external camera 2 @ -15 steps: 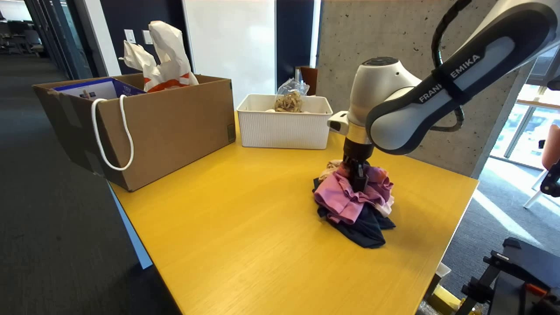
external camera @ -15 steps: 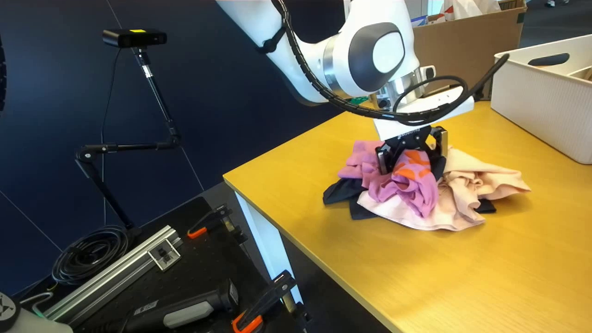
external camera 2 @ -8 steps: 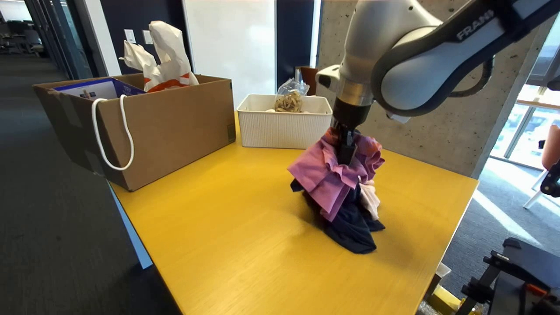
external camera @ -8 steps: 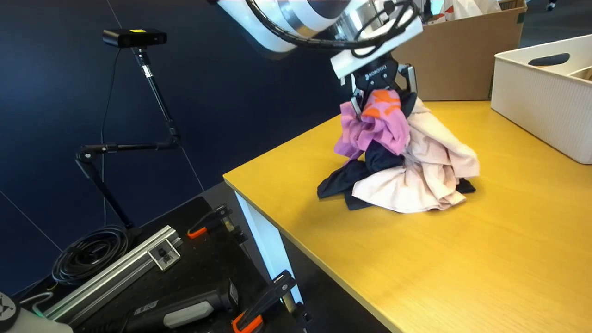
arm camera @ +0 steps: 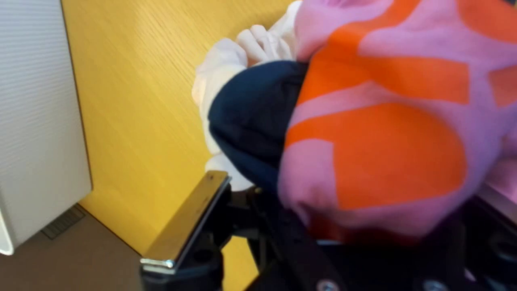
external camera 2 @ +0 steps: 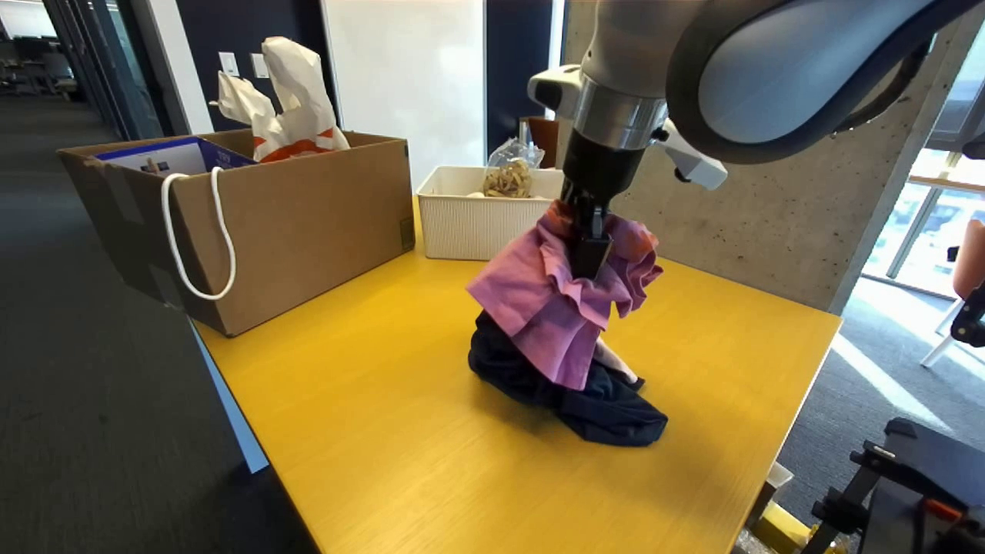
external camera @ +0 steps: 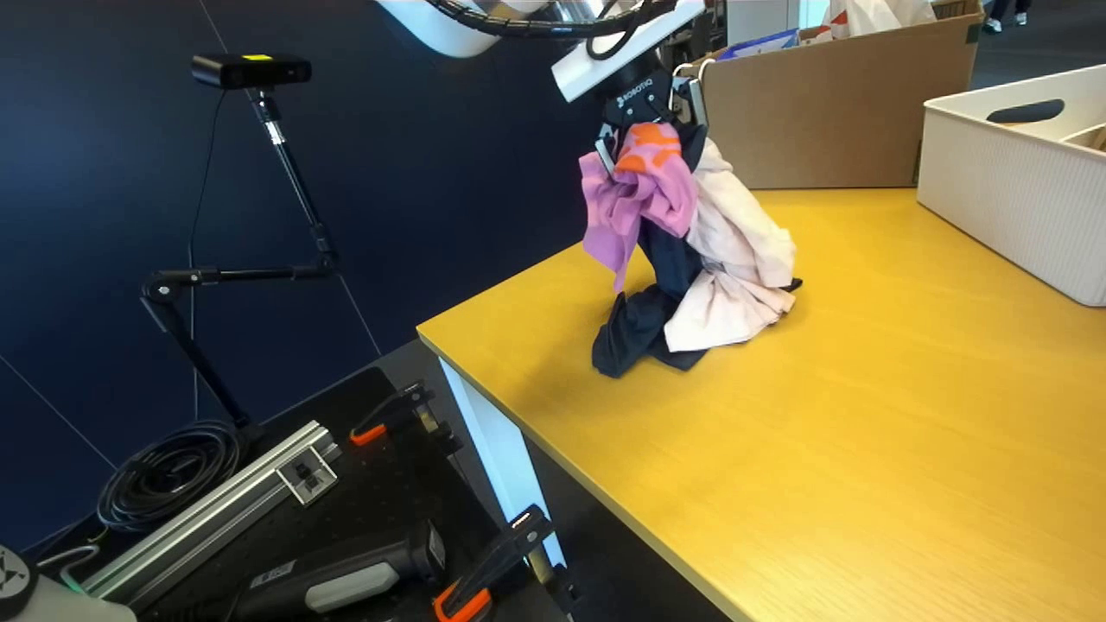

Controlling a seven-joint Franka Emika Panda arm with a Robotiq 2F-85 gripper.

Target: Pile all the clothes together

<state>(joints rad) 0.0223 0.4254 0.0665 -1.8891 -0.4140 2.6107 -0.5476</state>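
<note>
Black two-finger gripper (external camera: 654, 142) risen, clamped on bunched pink-and-orange cloth (external camera: 644, 194), upper centre in an exterior view; rumpled navy cloth (external camera: 670, 263) and draped cream cloth (external camera: 734, 233) trail below. Gathering judged near-complete.

Holding bunched pink cloth (external camera 2: 531, 304) in the gripper (external camera 2: 589, 258) above the bench (external camera 2: 369, 431), nearer its right edge than its left. Ending below in navy cloth (external camera 2: 573, 402) against the surface, with some pale cloth (external camera 2: 613, 360) between the two. Backed by a white bin (external camera 2: 473, 227) at the far edge and a cardboard box (external camera 2: 315, 231) across the left.
</note>
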